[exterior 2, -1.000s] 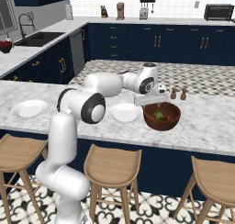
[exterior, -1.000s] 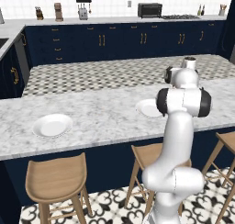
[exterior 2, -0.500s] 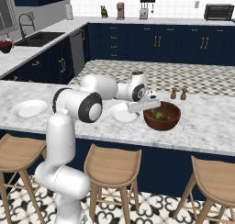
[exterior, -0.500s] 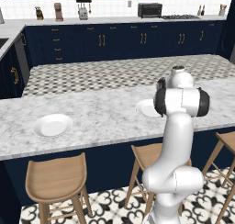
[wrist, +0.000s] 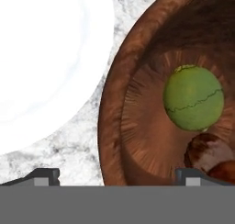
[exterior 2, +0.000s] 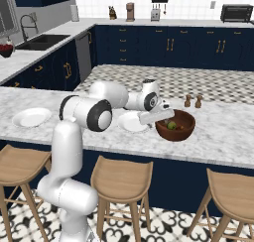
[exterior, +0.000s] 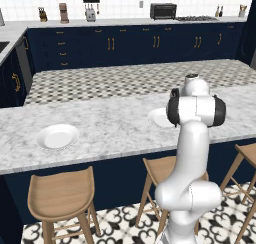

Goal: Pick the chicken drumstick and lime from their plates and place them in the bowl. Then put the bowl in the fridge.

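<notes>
Dark finger tips of the gripper [wrist: 117, 175] stood spread wide apart with nothing between them, one over the marble and the other over the inside of the bowl [wrist: 133, 140], so the wooden rim ran up between them. Seen from the right base, the gripper [exterior 2: 158, 116] hung just above the bowl's [exterior 2: 184, 133] near-left edge. Ahead of the tips in the hand view and toward the right one, the lime [wrist: 193, 97] sat on the bowl's floor, and the chicken drumstick [wrist: 209, 155] lay touching it, close by the right tip and partly cut off by the frame. From the right base the lime [exterior 2: 171, 125] showed as a small green spot inside the bowl, with the drumstick too small to make out there. Just beyond the left tip lay a white plate [wrist: 46, 67], close beside the bowl with a narrow strip of marble between them; it was the plate [exterior 2: 130, 121] under the forearm in the right base view. Well off to the arm's left on the same marble counter [exterior 2: 218, 132], a second white plate [exterior 2: 31, 117] lay bare. Beyond the bowl stood two small brown shakers [exterior 2: 193, 101].
</notes>
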Motion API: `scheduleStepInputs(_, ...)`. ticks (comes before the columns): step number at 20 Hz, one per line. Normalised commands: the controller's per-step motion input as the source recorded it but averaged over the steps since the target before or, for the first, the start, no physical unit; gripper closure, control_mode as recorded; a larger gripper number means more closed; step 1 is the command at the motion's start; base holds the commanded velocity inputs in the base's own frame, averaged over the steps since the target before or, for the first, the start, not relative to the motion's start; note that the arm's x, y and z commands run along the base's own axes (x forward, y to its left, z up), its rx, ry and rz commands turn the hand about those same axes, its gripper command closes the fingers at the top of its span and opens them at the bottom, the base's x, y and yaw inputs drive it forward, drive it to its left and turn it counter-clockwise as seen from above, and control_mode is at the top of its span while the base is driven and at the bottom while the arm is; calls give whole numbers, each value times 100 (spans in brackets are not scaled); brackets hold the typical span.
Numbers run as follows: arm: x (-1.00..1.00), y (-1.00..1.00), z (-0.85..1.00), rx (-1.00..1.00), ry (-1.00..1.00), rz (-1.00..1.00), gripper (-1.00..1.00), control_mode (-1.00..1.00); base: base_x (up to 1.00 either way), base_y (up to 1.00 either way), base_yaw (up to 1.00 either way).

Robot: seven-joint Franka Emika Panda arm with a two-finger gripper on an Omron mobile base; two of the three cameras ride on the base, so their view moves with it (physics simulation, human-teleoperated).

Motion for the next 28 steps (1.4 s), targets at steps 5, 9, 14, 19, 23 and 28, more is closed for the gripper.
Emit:
scheduleStepInputs(5, 18, -4, -29, 0, 6, 3, -100, -100, 0, 0, 0)
scheduleStepInputs(9, 3, 0, -38, 0, 3, 5, -100, -100, 0, 0, 0)
scheduleStepInputs(14, 11, 0, -27, 0, 2, 5, -100, -100, 0, 0, 0)
scheduleStepInputs(19, 4, -1, -41, 0, 6, 5, 100, -100, 0, 0, 0)
scheduleStepInputs(23, 0, 0, -63, 0, 5, 8, 100, -100, 0, 0, 0)
scheduleStepInputs(28, 0, -4, -40, 2, 1, 15, 100, -100, 0, 0, 0)
